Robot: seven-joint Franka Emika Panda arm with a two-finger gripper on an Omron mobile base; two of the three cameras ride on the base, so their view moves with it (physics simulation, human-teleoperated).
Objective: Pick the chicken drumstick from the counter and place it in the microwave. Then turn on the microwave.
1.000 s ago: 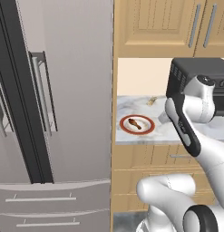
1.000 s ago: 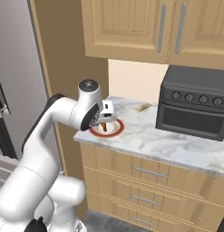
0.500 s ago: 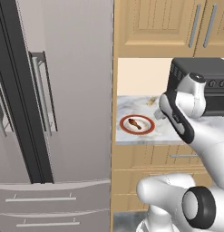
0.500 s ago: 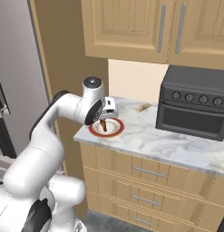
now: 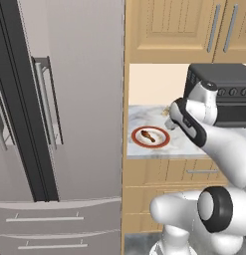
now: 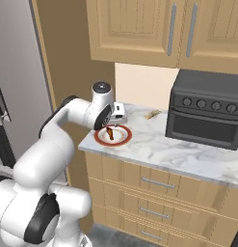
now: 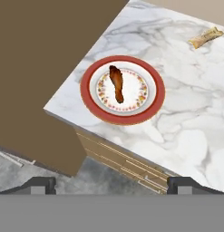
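Hovering with fingers spread wide, the hand (image 7: 111,183) hangs above the counter (image 7: 190,113) edge; the chicken drumstick (image 7: 116,84) lies ahead on a red-rimmed plate (image 7: 152,106). It should descend centred, fingers straddling the narrow shaft.

No legible text, labels, brands, numbers or signs, black boxy toaster oven (image 6: 205,111) knob panel unmarked, red-rimmed white plate (image 7: 123,89) bearing pattern only

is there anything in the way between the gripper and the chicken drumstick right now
Nothing visible. The chicken drumstick lies uncovered on the red-rimmed plate near the counter corner, and the gripper, jaws spread wide, looks down at it through open air.
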